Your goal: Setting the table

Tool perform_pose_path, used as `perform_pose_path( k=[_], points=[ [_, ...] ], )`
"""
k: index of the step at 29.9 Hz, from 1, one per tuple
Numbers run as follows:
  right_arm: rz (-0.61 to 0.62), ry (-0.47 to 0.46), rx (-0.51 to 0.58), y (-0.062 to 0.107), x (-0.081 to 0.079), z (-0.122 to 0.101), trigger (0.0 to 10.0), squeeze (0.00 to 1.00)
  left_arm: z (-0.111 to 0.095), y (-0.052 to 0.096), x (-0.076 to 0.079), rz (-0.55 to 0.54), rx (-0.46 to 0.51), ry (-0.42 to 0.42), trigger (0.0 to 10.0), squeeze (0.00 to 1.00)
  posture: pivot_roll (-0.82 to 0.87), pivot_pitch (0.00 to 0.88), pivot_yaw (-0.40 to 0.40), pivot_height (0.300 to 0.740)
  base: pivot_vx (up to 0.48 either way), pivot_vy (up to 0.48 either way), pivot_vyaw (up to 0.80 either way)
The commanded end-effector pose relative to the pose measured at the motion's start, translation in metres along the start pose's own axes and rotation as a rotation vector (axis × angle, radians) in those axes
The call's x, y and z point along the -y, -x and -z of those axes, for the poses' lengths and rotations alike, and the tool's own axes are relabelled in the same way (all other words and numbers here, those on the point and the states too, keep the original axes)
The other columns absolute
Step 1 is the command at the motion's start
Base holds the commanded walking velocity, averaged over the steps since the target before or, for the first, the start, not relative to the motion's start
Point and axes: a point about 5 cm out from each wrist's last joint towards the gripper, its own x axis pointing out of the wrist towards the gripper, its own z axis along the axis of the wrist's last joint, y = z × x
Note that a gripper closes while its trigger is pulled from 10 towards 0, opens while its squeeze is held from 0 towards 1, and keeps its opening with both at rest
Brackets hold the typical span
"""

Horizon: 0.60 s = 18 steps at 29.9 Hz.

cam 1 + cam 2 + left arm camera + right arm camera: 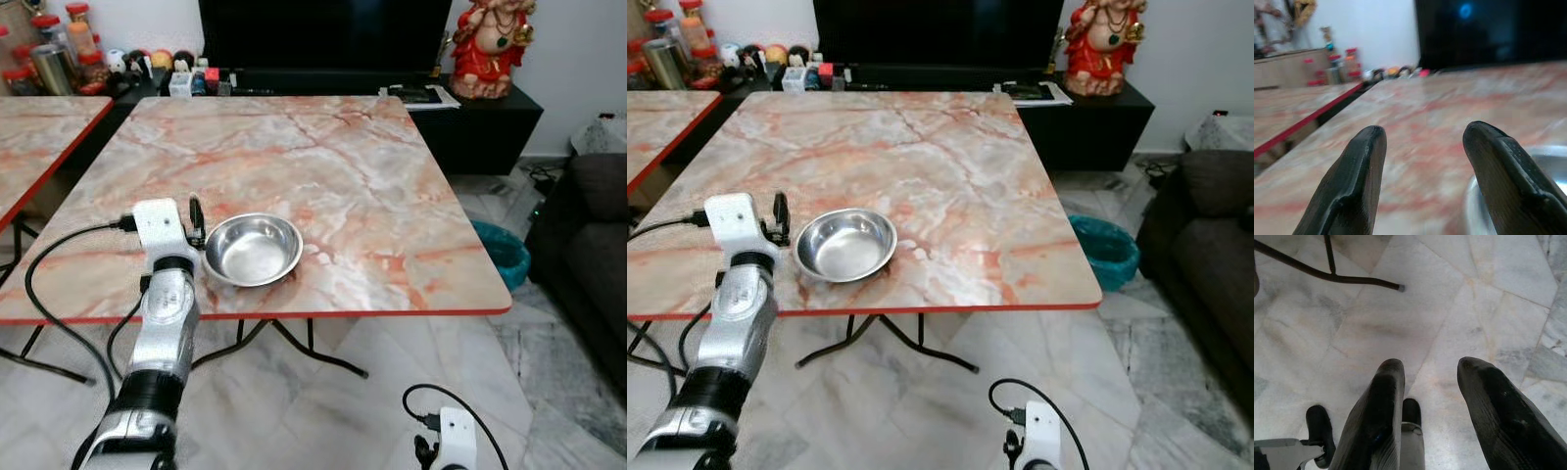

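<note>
A shiny steel bowl [253, 249] sits upright near the front edge of the marble-patterned table [333, 166]. My left gripper [195, 223] is over the table just to the bowl's left, open, with nothing between its fingers [1354, 181]. The bowl's rim [1542, 161] lies beside one finger in the left wrist view. My right gripper [1425, 406] hangs low at the front right, open over the tiled floor [1400, 318].
A second marble table [39, 137] stands at the left. Behind are a dark TV unit [323, 78] with jars and small items, and a red statue [493, 47]. A teal bin [502, 253] and dark sofa [593, 255] stand at the right.
</note>
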Motion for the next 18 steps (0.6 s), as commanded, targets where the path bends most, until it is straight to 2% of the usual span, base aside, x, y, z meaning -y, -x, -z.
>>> perform_pose_path(
  k=[1,4,6,8,11,13,14,16,18],
  points=[
    [0.000,0.001,0.007,0.000,0.000,-0.001,10.0,0.00,-0.001,0.003,-0.017,-0.051,0.015,-0.038,10.0,0.00,0.05,0.000,-0.015,0.736,0.000,0.000,0.00],
    [0.006,0.000,0.002,0.000,0.001,0.001,10.0,0.00,0.007,0.011,-0.031,-0.080,-0.003,-0.083,10.0,0.00,0.05,0.000,-0.015,0.736,0.000,0.000,0.00],
    [0.008,0.001,-0.002,0.001,0.002,0.003,10.0,0.00,0.019,0.024,-0.047,-0.137,-0.042,-0.125,10.0,0.00,0.07,0.000,-0.024,0.736,0.000,0.000,0.00],
    [0.009,0.002,-0.003,0.001,0.003,0.003,10.0,0.00,0.024,0.031,-0.054,-0.164,-0.060,-0.144,10.0,0.00,0.07,0.000,-0.024,0.736,0.000,0.000,0.00],
    [0.009,0.002,-0.003,0.001,0.003,0.003,10.0,0.00,0.024,0.032,-0.054,-0.166,-0.060,-0.148,10.0,0.00,0.07,0.000,-0.024,0.736,0.000,0.000,0.00],
    [0.006,0.012,-0.005,0.001,0.003,0.003,10.0,0.00,0.045,0.063,-0.075,-0.259,-0.139,-0.225,10.0,0.00,0.07,0.000,-0.032,0.736,0.000,0.000,0.00],
    [0.006,0.012,-0.005,0.001,0.003,0.003,10.0,0.00,0.045,0.063,-0.075,-0.259,-0.139,-0.225,10.0,0.00,0.07,0.000,-0.032,0.736,0.000,0.000,0.00],
    [0.006,0.010,-0.003,0.001,0.003,0.002,10.0,0.00,0.058,0.083,-0.093,-0.370,-0.199,-0.243,10.0,0.00,0.08,0.000,-0.034,0.736,0.000,0.000,0.00],
    [0.005,0.012,-0.005,0.001,0.004,0.003,10.0,0.00,0.070,0.099,-0.104,-0.436,-0.272,-0.275,10.0,0.00,0.08,0.000,-0.035,0.736,0.000,0.000,0.00]
  ],
)
